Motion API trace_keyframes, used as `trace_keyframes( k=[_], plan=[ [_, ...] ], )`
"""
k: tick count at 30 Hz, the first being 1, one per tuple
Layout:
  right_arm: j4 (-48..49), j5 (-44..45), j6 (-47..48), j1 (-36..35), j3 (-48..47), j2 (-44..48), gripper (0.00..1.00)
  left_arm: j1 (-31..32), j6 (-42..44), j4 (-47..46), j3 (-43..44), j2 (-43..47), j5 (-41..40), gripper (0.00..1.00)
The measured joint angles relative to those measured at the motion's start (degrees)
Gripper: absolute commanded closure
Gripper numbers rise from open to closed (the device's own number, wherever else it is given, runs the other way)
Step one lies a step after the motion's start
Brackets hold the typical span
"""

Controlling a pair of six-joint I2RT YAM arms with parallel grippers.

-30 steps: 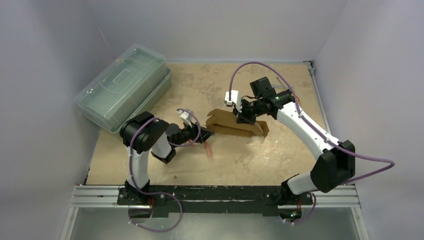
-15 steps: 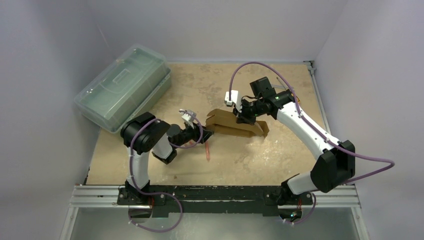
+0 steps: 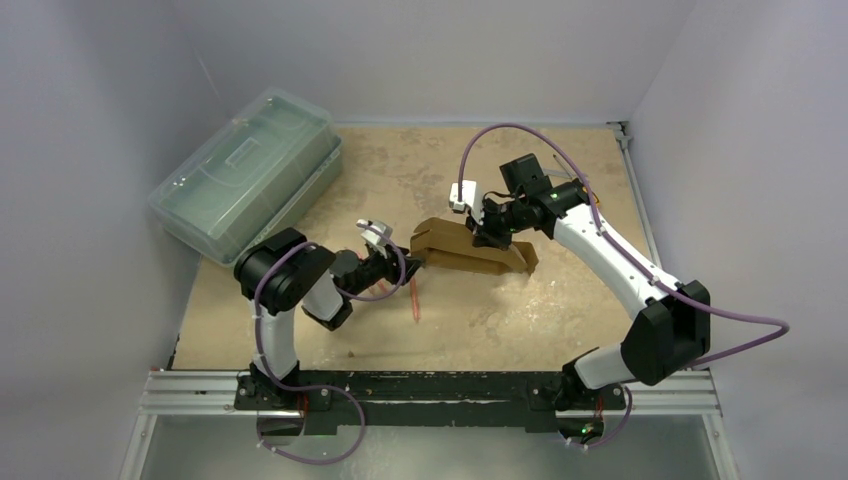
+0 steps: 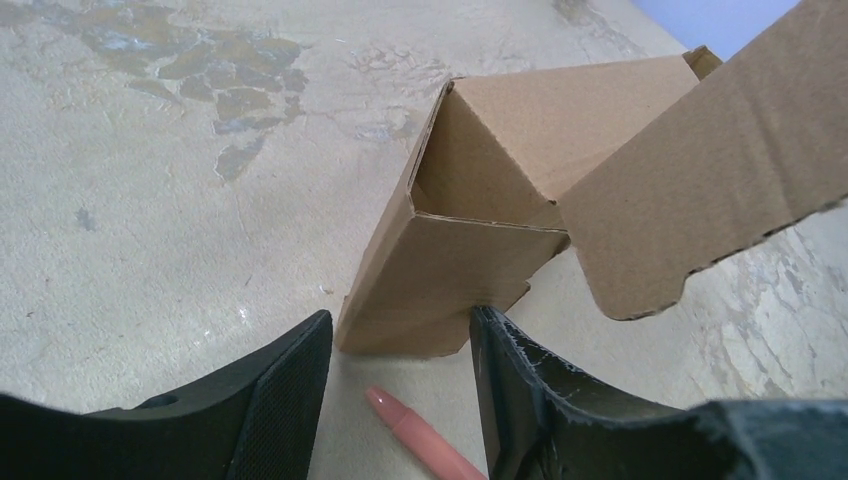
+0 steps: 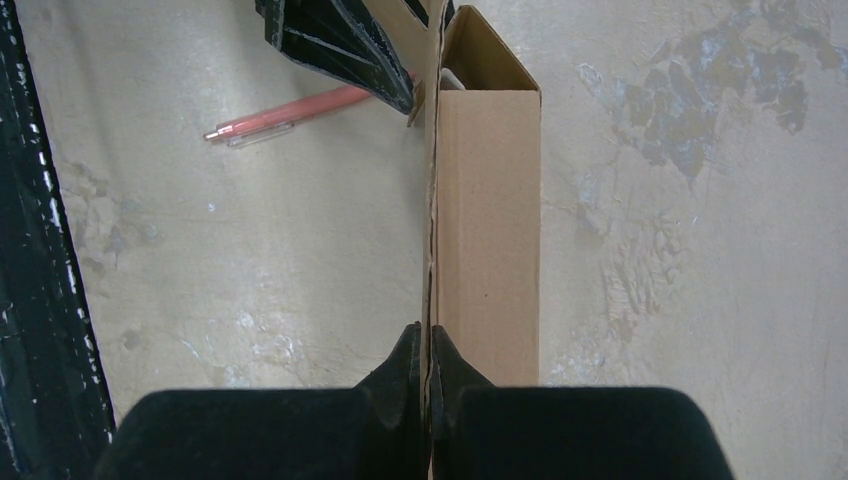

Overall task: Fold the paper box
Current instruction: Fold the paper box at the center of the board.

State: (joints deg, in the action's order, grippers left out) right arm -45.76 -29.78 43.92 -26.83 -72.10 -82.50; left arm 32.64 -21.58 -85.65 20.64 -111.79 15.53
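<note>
The paper box (image 3: 470, 256) is a long brown cardboard carton lying on the table, its left end open with loose flaps. My right gripper (image 3: 490, 234) comes down on it from above and is shut on a thin upright cardboard wall (image 5: 430, 250) along the box (image 5: 490, 200). My left gripper (image 3: 404, 262) is at the open left end. In the left wrist view it (image 4: 400, 345) stands open, with the lower edge of an end flap (image 4: 440, 290) just reaching between the fingertips. The right fingertip (image 4: 490, 335) touches that flap. A larger flap (image 4: 700, 170) hangs to the right.
A pink pen (image 3: 413, 298) lies on the table just under the left gripper, also seen as the pen (image 4: 425, 445) and the pen (image 5: 290, 115). A large translucent green plastic case (image 3: 245, 170) sits at the back left. Walls close in the table.
The left wrist has shifted slightly at the box's left end and its jaws have narrowed a little. The right arm and the box have stayed still.
</note>
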Motion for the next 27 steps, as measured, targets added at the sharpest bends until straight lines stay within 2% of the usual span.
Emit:
trace_keyframes(
  k=[21, 27],
  plan=[
    [0.0, 0.0, 0.0, 0.0, 0.0, 0.0, 1.00, 0.2, -0.4, 0.0, 2.5, -0.8, 3.3, 0.61],
    [-0.1, -0.3, 0.0, 0.0, -0.1, -0.1, 1.00, 1.6, -0.5, 0.0, 2.8, -1.2, 1.4, 0.59]
  ],
)
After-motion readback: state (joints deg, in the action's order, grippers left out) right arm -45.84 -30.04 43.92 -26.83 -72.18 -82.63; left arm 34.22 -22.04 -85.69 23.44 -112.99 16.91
